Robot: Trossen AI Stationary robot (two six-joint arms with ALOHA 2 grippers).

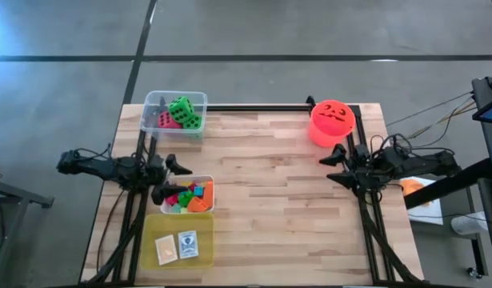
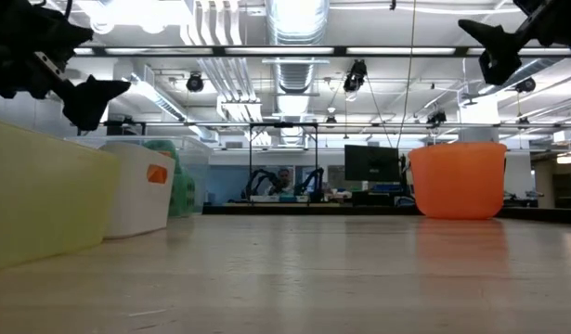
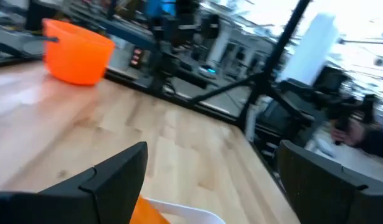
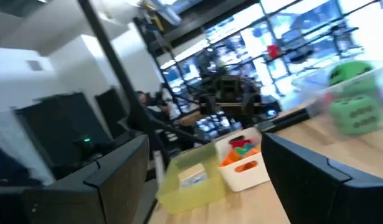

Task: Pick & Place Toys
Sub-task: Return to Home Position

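Two green dice (image 1: 184,113) and a pink die (image 1: 164,120) lie in a clear tub (image 1: 199,98) at the table's far left. Small bright blocks (image 1: 190,196) fill a white tub (image 1: 207,182) at the left edge. Two flat cards (image 1: 178,246) lie in a yellow tub (image 1: 204,228) near the front. My left gripper (image 1: 172,179) hangs open just above the white tub's left side, pointing level toward the table's right. My right gripper (image 1: 334,166) hangs open at the right edge, pointing level toward the left, near the red-orange bucket (image 1: 332,122).
The bucket stands upright at the far right corner. The wooden table (image 1: 278,208) lies bare between the two grippers. Dark rails (image 1: 254,107) run along the far edge and down both sides. In the low view both grippers (image 2: 92,93) (image 2: 494,46) hang well above the tabletop.
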